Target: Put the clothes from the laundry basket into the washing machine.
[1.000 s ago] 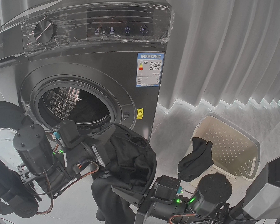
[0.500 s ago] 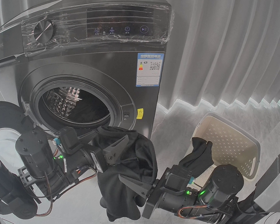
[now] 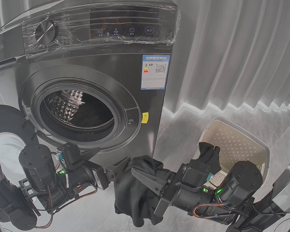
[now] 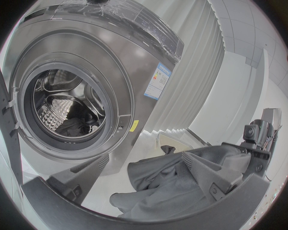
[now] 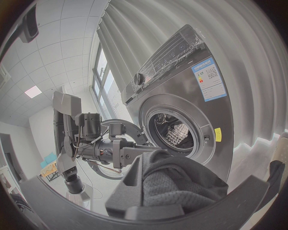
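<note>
The floor is pale grey, stone-like tile with faint veining and thin joints. The washer stands on it at the left, its front facing out into the room. The basket, a cream plastic one with a cross-pattern wall, sits on the floor to the washer's right, apart from it, with a strip of tile between them. A white pleated curtain hangs behind both, its hem reaching the floor just behind the basket, where a bright band of light runs along the tile.
</note>
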### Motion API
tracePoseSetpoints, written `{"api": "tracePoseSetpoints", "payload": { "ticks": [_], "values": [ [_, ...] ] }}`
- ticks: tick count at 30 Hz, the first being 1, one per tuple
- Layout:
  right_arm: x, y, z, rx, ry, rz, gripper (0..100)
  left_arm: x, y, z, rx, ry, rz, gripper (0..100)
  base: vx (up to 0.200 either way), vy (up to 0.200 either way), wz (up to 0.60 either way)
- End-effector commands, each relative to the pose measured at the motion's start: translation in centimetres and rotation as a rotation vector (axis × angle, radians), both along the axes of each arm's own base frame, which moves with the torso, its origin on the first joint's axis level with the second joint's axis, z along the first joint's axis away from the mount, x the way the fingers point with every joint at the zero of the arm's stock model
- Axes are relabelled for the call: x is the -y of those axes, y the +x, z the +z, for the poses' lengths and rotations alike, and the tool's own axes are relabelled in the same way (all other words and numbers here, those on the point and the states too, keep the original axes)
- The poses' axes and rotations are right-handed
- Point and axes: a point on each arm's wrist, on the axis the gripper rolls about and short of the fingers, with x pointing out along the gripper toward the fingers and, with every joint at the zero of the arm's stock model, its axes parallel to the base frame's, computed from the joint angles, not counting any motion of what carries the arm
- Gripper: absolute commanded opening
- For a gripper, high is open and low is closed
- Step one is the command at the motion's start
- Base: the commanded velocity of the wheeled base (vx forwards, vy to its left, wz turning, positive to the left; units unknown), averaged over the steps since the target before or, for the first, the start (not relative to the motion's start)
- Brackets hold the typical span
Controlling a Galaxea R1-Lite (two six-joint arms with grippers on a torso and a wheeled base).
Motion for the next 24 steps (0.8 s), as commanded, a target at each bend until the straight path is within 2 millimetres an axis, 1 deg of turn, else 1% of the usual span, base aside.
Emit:
{"api": "tracePoseSetpoints", "payload": {
  "ticks": [1,3,5,9,11,12,15,16,24],
  "values": [
    [0.7,0.2,0.6,0.01,0.013,-0.019,0,-0.1,-0.1,-0.5,-0.012,0.011,-0.001,100,0.0,0.0,0.0],
    [1.2,0.3,0.8,0.015,0.015,-0.038,0,-0.3,-0.1,-0.3,-0.001,0.003,0.002,100,0.0,0.0,0.0],
    [2.6,0.6,2.0,0.039,0.045,-0.071,0,-0.9,-0.1,-0.4,0.009,0.004,0.011,100,0.0,0.0,0.0],
    [4.0,0.9,3.7,0.079,0.085,-0.103,0,-1.6,-1.2,-0.8,0.005,0.026,-0.076,100,0.0,0.0,0.0],
    [4.1,0.8,3.9,0.082,0.091,-0.103,0,-1.7,-1.3,-0.8,0.004,0.03,-0.09,100,0.0,0.0,0.0],
    [4.3,0.7,4.1,0.078,0.1,-0.102,0,-1.7,-1.8,-0.6,0.011,0.028,-0.132,100,0.0,0.0,0.0],
    [4.0,0.6,4.3,0.082,0.11,-0.094,0,-1.8,-2.6,-1.0,-0.008,0.045,-0.168,100,0.0,0.0,0.0],
    [3.9,0.6,4.3,0.081,0.11,-0.092,0,-1.5,-3.0,-1.2,-0.01,0.062,-0.195,100,0.0,0.0,0.0],
    [3.2,0.4,4.4,0.08,0.123,-0.075,0,0.2,-3.6,-1.7,0.018,0.118,-0.273,100,0.0,0.0,0.0]
  ]
}}
